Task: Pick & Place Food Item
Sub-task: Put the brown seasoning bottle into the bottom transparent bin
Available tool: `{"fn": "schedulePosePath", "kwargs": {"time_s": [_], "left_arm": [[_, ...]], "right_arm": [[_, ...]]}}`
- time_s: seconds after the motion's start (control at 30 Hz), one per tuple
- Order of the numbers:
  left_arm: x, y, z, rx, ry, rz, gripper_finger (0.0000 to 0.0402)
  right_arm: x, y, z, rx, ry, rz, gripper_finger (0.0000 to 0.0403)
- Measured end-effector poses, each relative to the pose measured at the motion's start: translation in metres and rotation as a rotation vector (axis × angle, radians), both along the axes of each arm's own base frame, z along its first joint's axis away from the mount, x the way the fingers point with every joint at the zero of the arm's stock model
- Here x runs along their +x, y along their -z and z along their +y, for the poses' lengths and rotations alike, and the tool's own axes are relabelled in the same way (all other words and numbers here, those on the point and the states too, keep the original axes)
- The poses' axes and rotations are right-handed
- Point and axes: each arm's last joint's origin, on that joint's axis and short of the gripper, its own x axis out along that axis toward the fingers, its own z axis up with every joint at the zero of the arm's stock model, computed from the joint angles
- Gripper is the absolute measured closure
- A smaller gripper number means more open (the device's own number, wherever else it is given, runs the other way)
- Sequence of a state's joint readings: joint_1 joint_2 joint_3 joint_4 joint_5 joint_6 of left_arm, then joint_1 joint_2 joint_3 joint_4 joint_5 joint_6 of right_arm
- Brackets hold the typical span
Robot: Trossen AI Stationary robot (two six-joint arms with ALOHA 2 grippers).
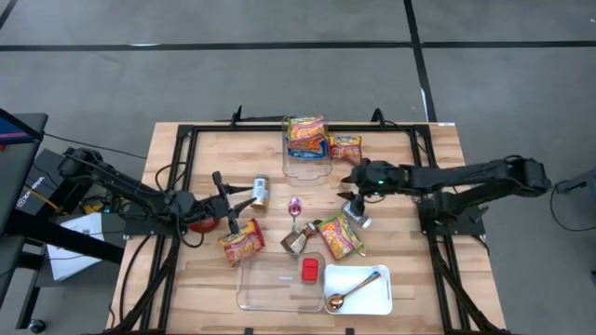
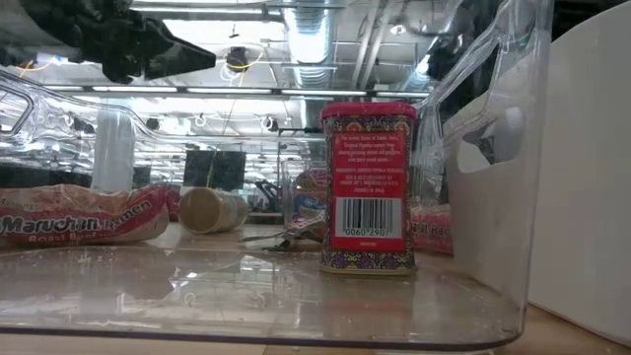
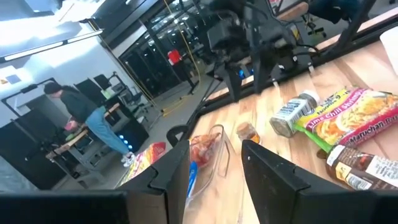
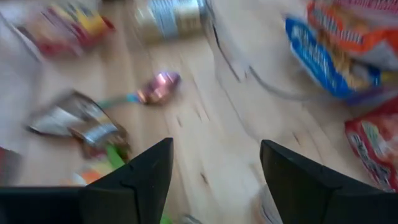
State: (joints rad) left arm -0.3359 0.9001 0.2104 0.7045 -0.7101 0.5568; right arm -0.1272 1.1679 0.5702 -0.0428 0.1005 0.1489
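My left gripper [image 1: 233, 207] hangs open and empty above the table's left middle, just beyond an orange ramen packet [image 1: 242, 240] and near a can lying on its side [image 1: 260, 192]. My right gripper [image 1: 352, 194] is open and empty above the table's right middle, over a small shaker jar [image 1: 358, 216] and a green-edged ramen packet [image 1: 342, 234]. Its wrist view [image 4: 214, 174] looks at a pink spoon [image 4: 158, 86] and a brown packet [image 4: 81, 121]. A red tin [image 2: 367, 187] stands upright in the near clear container [image 1: 279, 279].
A far clear container [image 1: 307, 149] holds ramen packets, and another packet [image 1: 345, 147] lies beside it. A white tray [image 1: 372, 298] with a gold spoon [image 1: 349, 290] sits at the near right. A black frame [image 1: 186, 140] runs round the table. A person [image 3: 87, 118] stands in the room beyond.
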Motion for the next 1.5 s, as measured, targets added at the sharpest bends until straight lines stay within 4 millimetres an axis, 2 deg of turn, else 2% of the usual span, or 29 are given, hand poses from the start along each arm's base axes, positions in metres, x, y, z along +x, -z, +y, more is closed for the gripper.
{"fn": "schedulePosePath", "kwargs": {"time_s": [0.23, 0.43, 0.63, 0.83, 1.2, 1.5], "left_arm": [[0.0, 0.002, 0.0, -0.009, 0.0, 0.02, 0.0265], [0.0, 0.003, 0.0, -0.023, 0.0, 0.021, 0.0265], [0.002, 0.005, -0.001, -0.024, 0.027, 0.03, 0.0265], [0.002, 0.005, -0.001, -0.026, 0.029, 0.025, 0.0265], [0.002, 0.004, -0.002, -0.028, 0.067, 0.02, 0.0265], [0.002, 0.004, -0.002, -0.028, 0.069, 0.019, 0.0265]], "right_arm": [[0.021, 0.008, -0.006, -0.013, -0.003, 0.245, 0.0168], [0.017, 0.019, -0.024, 0.025, 0.012, 0.359, 0.0168], [0.013, 0.017, -0.043, 0.061, 0.025, 0.329, 0.0168], [0.014, 0.03, -0.058, 0.11, 0.015, 0.353, 0.0168], [0.021, 0.049, -0.062, 0.122, -0.013, 0.402, 0.0168], [0.022, 0.049, -0.064, 0.112, -0.015, 0.386, 0.018]]}}
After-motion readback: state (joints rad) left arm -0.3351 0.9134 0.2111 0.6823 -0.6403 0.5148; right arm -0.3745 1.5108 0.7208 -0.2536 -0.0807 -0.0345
